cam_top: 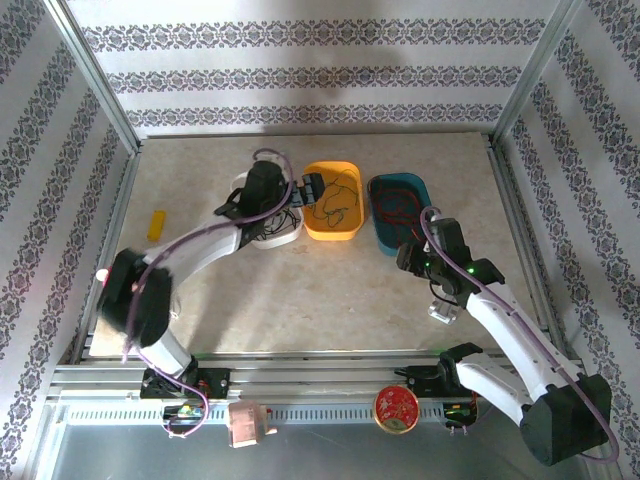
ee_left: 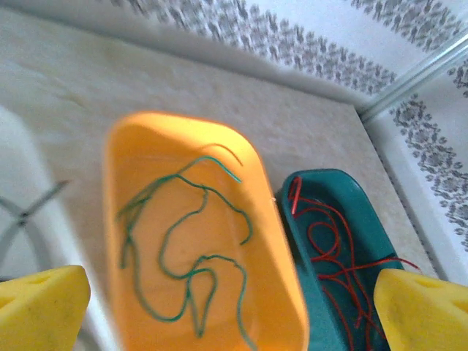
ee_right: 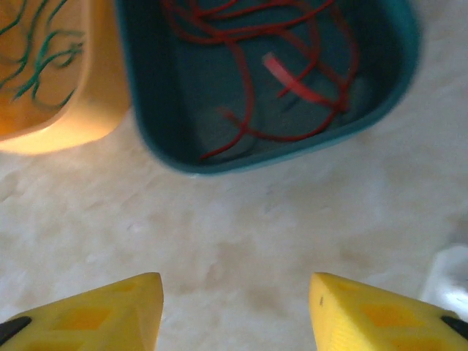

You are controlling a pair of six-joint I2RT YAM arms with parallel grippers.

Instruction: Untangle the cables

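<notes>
Since the green cable lay alone in the orange tray and the red cables in the teal tray to its right, apparently sorted by colour, my left claw hung wide and empty over them and my right claw, parted, held nothing nearer.

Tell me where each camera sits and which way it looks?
Top: above and behind, looking down on the table; left arm and right arm show.
Left wrist: on the left arm, facing the orange tray and teal tray; left claw at the bottom.
Right wrist: on the right arm, facing the teal tray; right claw at the bottom.
Shared: both wrist views catch both trays.
</notes>
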